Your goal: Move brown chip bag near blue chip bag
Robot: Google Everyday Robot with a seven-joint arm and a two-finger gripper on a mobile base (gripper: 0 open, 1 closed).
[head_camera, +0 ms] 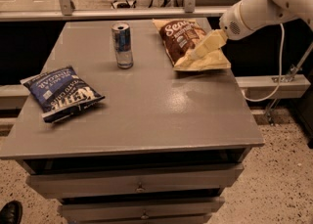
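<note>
The brown chip bag (188, 42) lies flat at the far right of the grey table (146, 105), dark brown with tan edges and white script. The blue chip bag (59, 92) lies at the table's left side, navy with white block letters. My gripper (195, 54) reaches in from the right on a white arm and hangs just over the brown bag's near right part. Its pale fingers point down and left at the bag.
A blue and silver drink can (122, 45) stands upright at the far middle of the table, left of the brown bag. Drawers (139, 186) run below the table front. A rail (122, 12) and a chair base stand behind. A cable (279, 66) hangs at the right.
</note>
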